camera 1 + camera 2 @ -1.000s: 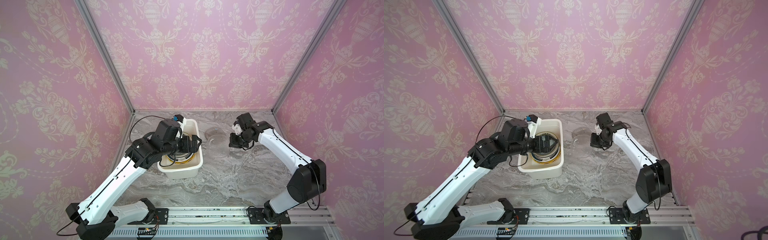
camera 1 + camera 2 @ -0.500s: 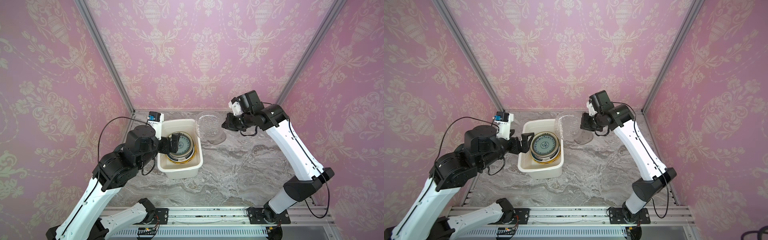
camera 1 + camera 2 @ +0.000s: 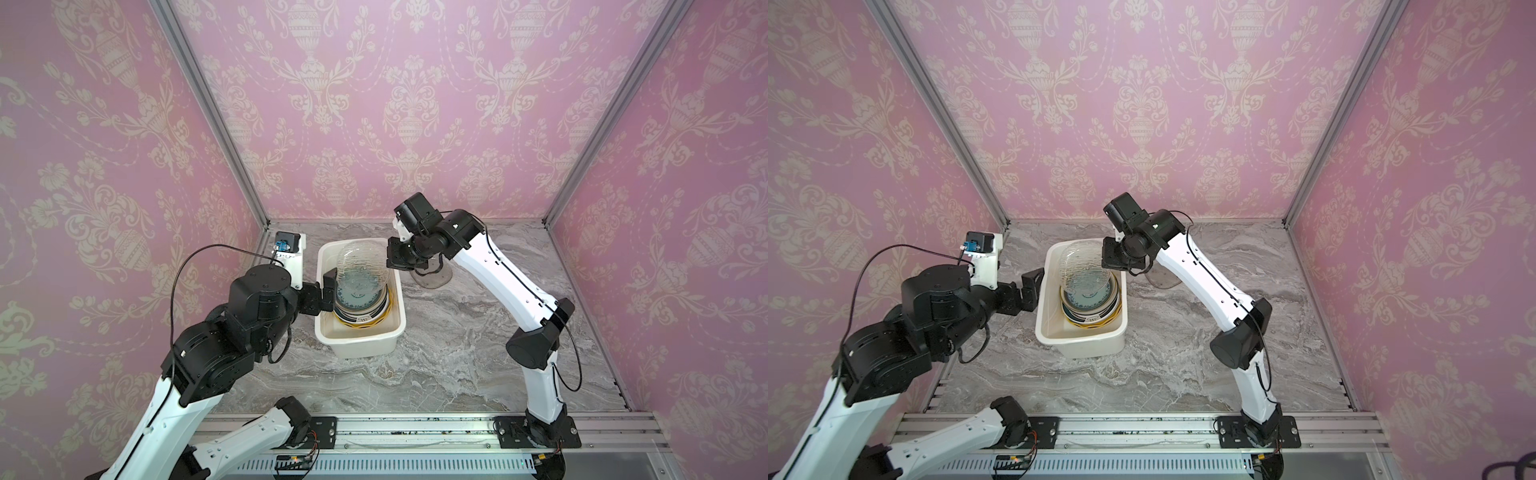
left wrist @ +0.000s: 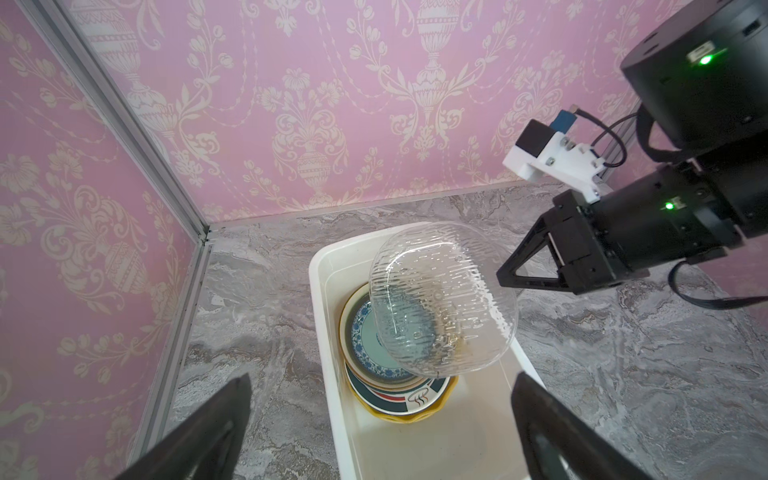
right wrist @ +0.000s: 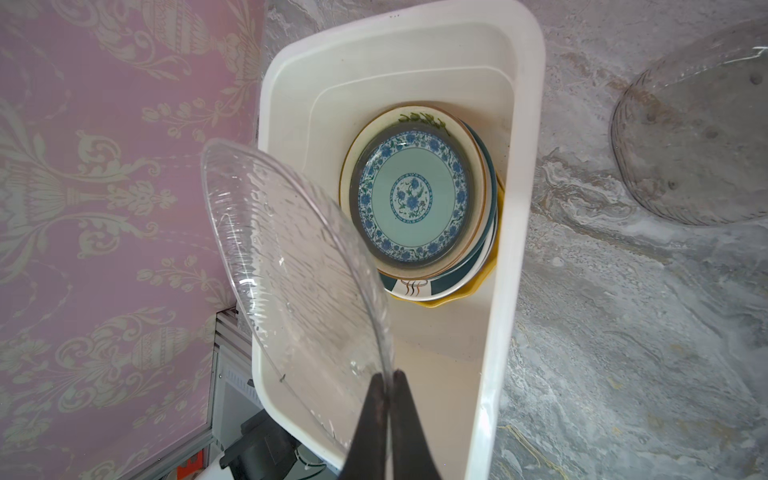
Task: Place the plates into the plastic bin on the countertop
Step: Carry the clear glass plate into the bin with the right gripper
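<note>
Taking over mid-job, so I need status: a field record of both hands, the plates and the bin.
right hand: shut on the rim of the clear plate
clear plate: tilted over the bin, not released
left hand: open, empty, by the bin's left rim
bin: stacked plates inside, blue-patterned plate on top
outside bin: one glass plate on the countertop

One plastic bin (image 3: 359,348) and two arms are present. At least four plates show in the stack (image 5: 411,195), plus two clear ones: the tilted glass plate (image 3: 360,266) and the countertop glass plate (image 3: 438,280).
</note>
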Controlling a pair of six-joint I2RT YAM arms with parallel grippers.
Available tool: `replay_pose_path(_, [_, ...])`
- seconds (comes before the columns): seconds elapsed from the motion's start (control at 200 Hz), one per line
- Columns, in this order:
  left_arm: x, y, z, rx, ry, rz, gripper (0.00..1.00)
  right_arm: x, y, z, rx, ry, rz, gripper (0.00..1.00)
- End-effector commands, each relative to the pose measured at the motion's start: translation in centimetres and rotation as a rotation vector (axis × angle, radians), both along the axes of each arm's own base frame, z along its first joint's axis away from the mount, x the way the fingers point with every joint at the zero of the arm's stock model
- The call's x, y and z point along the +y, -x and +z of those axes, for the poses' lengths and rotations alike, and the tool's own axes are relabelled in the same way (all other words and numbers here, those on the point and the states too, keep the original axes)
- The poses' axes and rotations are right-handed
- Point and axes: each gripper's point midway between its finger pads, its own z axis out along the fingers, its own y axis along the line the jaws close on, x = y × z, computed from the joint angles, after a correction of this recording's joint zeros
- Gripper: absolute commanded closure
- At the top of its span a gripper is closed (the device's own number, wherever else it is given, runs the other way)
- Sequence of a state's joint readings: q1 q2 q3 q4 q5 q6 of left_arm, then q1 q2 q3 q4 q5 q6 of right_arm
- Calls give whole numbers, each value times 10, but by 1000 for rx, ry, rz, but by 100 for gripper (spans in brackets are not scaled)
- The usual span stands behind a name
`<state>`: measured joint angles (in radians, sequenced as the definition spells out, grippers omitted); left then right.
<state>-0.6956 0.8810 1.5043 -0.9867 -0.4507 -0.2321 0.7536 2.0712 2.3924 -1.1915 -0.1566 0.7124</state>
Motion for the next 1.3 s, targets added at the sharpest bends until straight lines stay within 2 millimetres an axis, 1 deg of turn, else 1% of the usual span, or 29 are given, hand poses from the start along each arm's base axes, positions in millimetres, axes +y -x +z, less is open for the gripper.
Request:
replay_pose_path(0.0, [10,0,-5,3,-65,24,1,5,-8,-2,-12,-1,-19,100])
replay_pose_path(0.155, [3,-3,-9,17,-78,5,1,12,-16,-31,7,51,0,100])
replay_pose_path(0.235, [1,-5,-11,22,-84,-3,1,17,-22,-41,7,59,4,100])
replay_pose_path(0.455, [-2,-9,-16,32,-114,-14,1,39,-32,-69,12,79,45,100])
replay_pose_path(0.59, [-2,-9,-18,29,-110,-10,1,45,-37,-91,29,103,47,100])
replay_pose_path(0.861, [-4,-12,-24,33,-134,-15,1,52,-50,-109,12,111,40,100])
replay_pose_path(1.106, [-5,-15,-22,19,-146,-16,1,53,-57,-125,7,131,21,86])
replay_pose_path(1.296, [-4,-16,-20,10,-151,-11,1,55,-59,-129,12,127,9,80])
